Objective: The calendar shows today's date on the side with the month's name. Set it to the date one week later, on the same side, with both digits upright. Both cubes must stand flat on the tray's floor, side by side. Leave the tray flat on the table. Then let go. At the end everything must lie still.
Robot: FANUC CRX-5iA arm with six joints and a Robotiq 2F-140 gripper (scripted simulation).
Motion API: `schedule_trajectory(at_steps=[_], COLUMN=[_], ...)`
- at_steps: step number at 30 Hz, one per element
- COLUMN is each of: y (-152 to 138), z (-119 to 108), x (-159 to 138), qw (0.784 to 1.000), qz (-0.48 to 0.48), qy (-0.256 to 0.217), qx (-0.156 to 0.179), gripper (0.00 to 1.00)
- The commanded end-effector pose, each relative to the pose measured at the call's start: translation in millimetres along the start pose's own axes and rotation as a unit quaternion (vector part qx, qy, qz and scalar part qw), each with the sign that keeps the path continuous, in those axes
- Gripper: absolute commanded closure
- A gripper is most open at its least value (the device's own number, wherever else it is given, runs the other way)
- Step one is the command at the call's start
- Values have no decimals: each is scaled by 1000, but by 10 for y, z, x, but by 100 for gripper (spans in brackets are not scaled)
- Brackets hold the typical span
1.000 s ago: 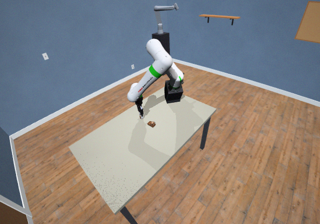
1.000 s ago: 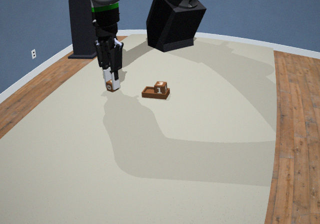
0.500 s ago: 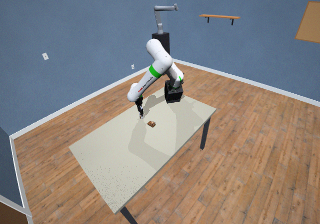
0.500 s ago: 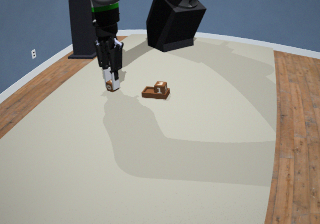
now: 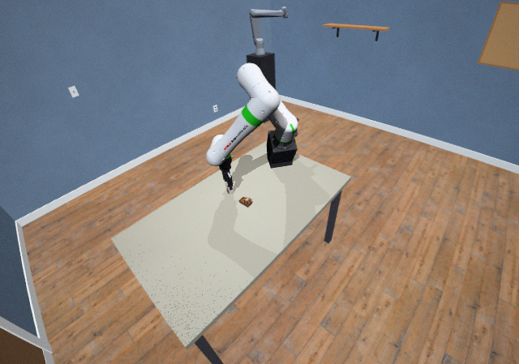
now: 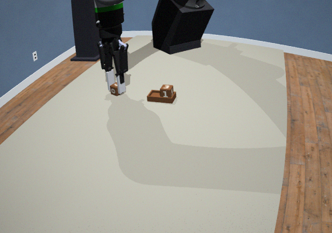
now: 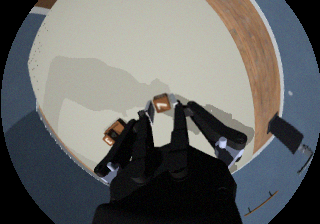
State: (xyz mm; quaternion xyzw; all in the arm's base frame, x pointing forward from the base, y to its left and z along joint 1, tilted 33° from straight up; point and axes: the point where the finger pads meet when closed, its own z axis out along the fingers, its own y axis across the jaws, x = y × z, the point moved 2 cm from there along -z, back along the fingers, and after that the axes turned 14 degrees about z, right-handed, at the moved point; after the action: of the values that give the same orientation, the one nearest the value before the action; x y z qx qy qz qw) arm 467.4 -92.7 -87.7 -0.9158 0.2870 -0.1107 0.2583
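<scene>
A brown tray (image 6: 161, 97) lies flat on the table, and it also shows in the top view (image 5: 246, 201). One brown cube (image 6: 166, 90) stands in the tray's right half, showing a white 1 toward the exterior view. The tray's left half is empty. A second cube (image 6: 114, 88) rests on the table to the left of the tray, showing a 0. My gripper (image 6: 115, 86) points straight down around this cube, with its fingers slightly apart from the cube's sides. In the wrist view the cube (image 7: 162, 103) sits between the fingertips and the tray (image 7: 116, 130) lies to the left.
The arm's black base (image 6: 182, 24) stands at the table's far end, behind the tray. A dark pedestal (image 6: 83, 24) stands on the floor beyond the table's left edge.
</scene>
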Motion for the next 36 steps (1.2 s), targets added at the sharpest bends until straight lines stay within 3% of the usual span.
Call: schedule_trajectory(at_steps=[1,13,21,30,36], y=[1,1,1,1,1], z=[-1,-74,-322,-782,-899], x=[2,2,2,2,1], qw=[1000,1000,1000,1000,1000], qz=[0,0,0,0,0], qy=[0,0,0,0,0], qx=[0,0,0,0,0], gripper=[71,71,71,71,71])
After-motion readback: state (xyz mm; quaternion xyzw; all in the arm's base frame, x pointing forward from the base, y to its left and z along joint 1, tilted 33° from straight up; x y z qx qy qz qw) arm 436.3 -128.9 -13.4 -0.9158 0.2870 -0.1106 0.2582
